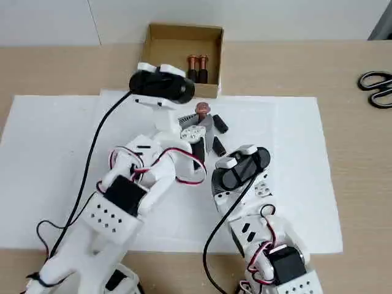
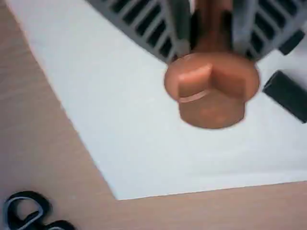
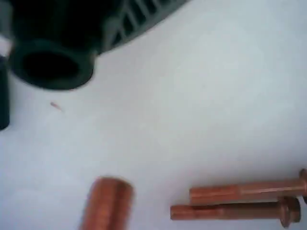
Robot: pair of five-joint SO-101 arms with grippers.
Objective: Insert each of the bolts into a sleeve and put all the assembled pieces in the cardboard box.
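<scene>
Near box (image 1: 160, 49), left gripper (image 2: 210, 33) clasps bolt (image 2: 211, 88).

Cardboard box (image 1: 158, 55): its near wall meets the far edge of the paper sheet (image 1: 55, 165). Two assembled pieces (image 1: 197, 67) lie side by side in the box's right half. Just before the box, over the sheet, a bolt (image 2: 211, 91) sits in the left gripper (image 2: 206, 28). Further before the box, a held sleeve (image 3: 48, 64) sits in the right gripper (image 1: 216, 147). A loose sleeve (image 1: 220, 125) lies on the sheet between them. Scissors (image 1: 376, 89) lie well right of the box, on the table (image 1: 343, 67).
</scene>
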